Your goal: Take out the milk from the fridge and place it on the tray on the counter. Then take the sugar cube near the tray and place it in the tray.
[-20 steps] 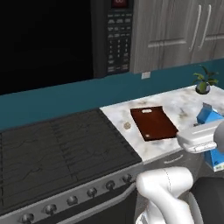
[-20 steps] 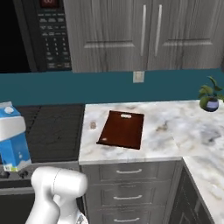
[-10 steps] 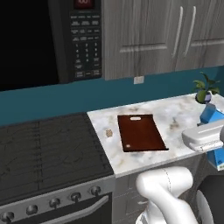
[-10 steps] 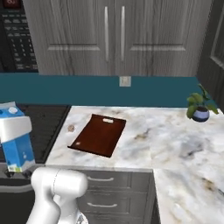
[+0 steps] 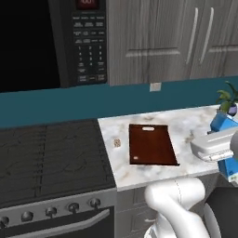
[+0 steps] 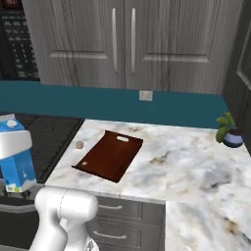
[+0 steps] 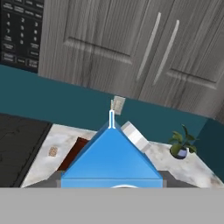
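Note:
My gripper (image 5: 215, 145) is shut on the milk (image 5: 224, 123), a bright blue gabled carton held upright in the air off the counter's front edge. From the other side the milk (image 6: 17, 169) hangs left of the counter with the gripper (image 6: 14, 145) clamped around its upper half. Its blue gable (image 7: 111, 158) sits low in the hand view. The dark reddish-brown tray (image 5: 151, 144) (image 6: 110, 156) lies flat on the marbled counter (image 5: 197, 126) (image 6: 196, 162). The tiny tan sugar cube (image 5: 117, 142) (image 6: 79, 144) (image 7: 53, 151) rests just left of the tray. The fridge is out of view.
A black stove top (image 5: 51, 153) adjoins the counter on the left, with a microwave (image 5: 88, 42) above it. A small potted plant (image 6: 229, 132) (image 7: 180, 146) stands at the counter's back right. Grey wall cabinets (image 6: 127, 44) hang over the counter.
The whole picture has shifted: the base has driven right, so the tray and counter sit further left and nearer the middle. The milk stays in the gripper's hold.

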